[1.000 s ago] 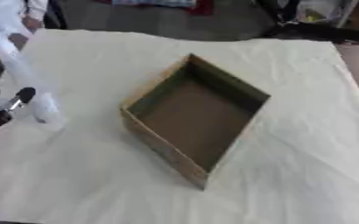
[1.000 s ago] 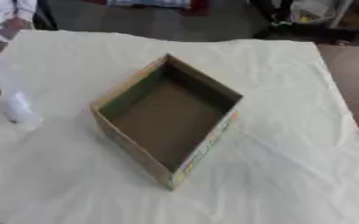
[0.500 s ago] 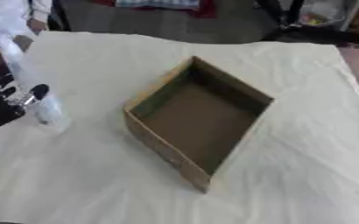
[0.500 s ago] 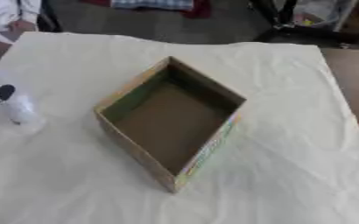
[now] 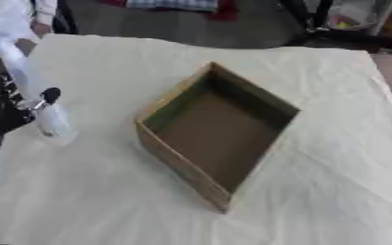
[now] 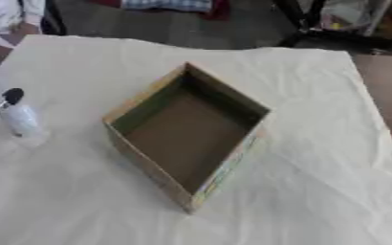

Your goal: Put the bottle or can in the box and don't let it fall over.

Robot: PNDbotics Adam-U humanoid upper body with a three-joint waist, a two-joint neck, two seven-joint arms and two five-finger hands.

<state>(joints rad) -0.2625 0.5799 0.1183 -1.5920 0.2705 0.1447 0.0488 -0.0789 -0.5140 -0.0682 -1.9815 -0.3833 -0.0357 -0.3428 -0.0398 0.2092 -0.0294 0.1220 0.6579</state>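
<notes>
While robot hand [image 5: 7, 107] (left-eye fuller) meets bottle [image 5: 52, 119]

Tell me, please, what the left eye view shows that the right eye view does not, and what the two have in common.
Only the left eye view shows most of the left hand at the left edge, black and silver, beside the bottle. The right eye view shows only a dark fingertip of that hand, but more of the brown floor past the table's right edge. Both show the pale bottle standing upright on the white cloth, left of the open, empty cardboard box. The right hand appears in neither.
</notes>
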